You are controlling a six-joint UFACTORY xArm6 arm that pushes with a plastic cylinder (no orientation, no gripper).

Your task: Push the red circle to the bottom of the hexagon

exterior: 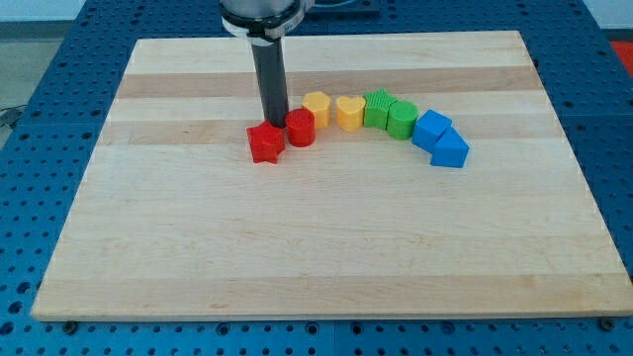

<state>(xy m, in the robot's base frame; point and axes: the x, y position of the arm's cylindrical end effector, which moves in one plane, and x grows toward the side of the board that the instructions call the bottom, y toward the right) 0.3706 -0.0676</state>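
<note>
Treat the red circle [301, 128] as light, rigid and prone to sliding; push it from the side, where my tip [276, 123] touches; no jaws exist.

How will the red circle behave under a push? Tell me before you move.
The red circle looks like a squat, flat-bottomed cylinder, so it will probably slide on the smooth wooden board, not roll or tip. Its curved wall may slip sideways off my tip, which stands just at its left. The red star sits close and may get nudged.

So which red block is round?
The red circle, the one on the view's right of the red star. It is a smooth cylinder; the star has points. My tip sits just behind them.
</note>
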